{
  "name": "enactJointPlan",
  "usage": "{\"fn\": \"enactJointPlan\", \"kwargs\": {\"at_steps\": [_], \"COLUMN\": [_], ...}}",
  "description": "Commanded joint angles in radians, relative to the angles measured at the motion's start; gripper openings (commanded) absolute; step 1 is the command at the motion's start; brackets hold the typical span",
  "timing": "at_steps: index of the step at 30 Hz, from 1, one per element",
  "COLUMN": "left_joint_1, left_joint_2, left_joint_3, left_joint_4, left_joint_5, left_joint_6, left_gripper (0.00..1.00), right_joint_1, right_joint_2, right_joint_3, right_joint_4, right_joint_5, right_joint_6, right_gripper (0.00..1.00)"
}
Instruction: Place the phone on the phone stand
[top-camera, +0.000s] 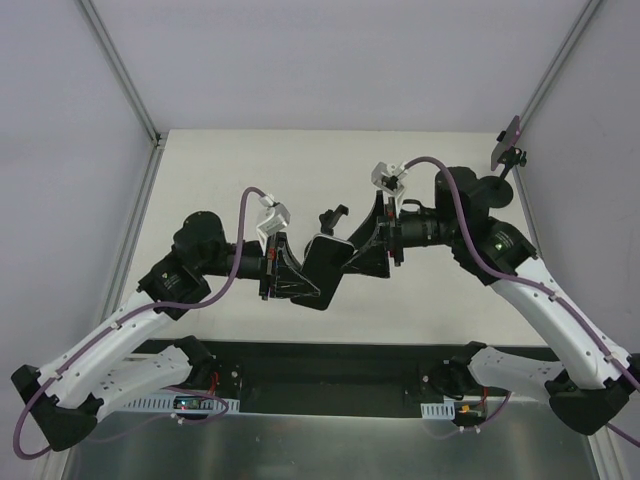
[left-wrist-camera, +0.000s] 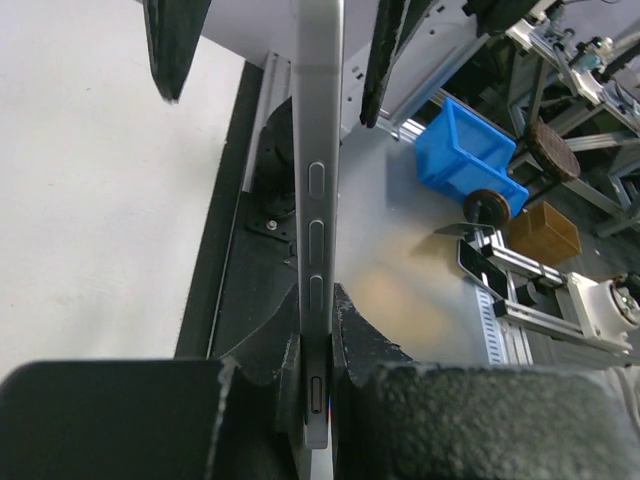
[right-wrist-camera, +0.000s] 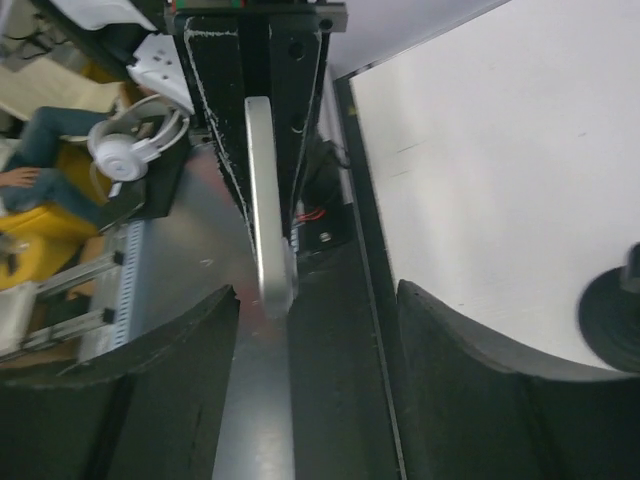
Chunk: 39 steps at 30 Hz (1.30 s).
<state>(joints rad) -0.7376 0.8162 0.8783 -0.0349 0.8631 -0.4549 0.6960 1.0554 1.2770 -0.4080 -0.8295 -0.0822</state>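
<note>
Left hand (left-wrist-camera: 318, 375) clamps phone (left-wrist-camera: 318, 180); right hand (right-wrist-camera: 315, 310) gapes round it, seemingly not touching

The phone (left-wrist-camera: 318, 200) has a smooth, silvery edge with a satin metal look; seen from above, its face is glossy black. On that edge, the left gripper (left-wrist-camera: 318, 395) has pads (left-wrist-camera: 470, 420) of matt black, grainy, rubbery stuff. The table (top-camera: 250, 170) under the phone is smooth, matt off-white. Behind the phone, the phone stand (top-camera: 508, 145) looks matt and dark. The arm shells (top-camera: 560, 320) either side of the phone are glossy white plastic
</note>
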Motion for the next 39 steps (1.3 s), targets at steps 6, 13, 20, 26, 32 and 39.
{"fn": "enactJointPlan", "kwargs": {"at_steps": [6, 13, 20, 26, 32, 39], "left_joint_1": [0.006, 0.003, 0.0, -0.003, -0.002, -0.009], "left_joint_2": [0.046, 0.07, 0.093, 0.118, 0.103, 0.09], "left_joint_3": [0.07, 0.08, 0.091, 0.099, 0.129, 0.148], "left_joint_4": [0.128, 0.128, 0.128, 0.127, 0.014, -0.172], "left_joint_5": [0.134, 0.131, 0.131, 0.116, -0.067, -0.57], "left_joint_6": [0.021, 0.022, 0.021, 0.013, 0.024, -0.044], "left_gripper": [0.0, 0.0, 0.0, 0.0, 0.48, 0.61], "right_joint_1": [-0.004, -0.001, 0.002, 0.011, -0.012, -0.122], "right_joint_2": [0.072, 0.11, 0.129, 0.12, -0.018, -0.317], "right_joint_3": [0.065, 0.073, 0.056, 0.016, -0.085, -0.2], "right_joint_4": [0.144, 0.169, 0.184, 0.258, 0.178, -0.089], "right_joint_5": [-0.272, -0.298, -0.295, -0.22, 0.032, 0.476], "right_joint_6": [0.159, 0.188, 0.185, 0.214, 0.159, 0.105], "right_gripper": [0.57, 0.47, 0.4, 0.01, 0.01, 0.01]}}
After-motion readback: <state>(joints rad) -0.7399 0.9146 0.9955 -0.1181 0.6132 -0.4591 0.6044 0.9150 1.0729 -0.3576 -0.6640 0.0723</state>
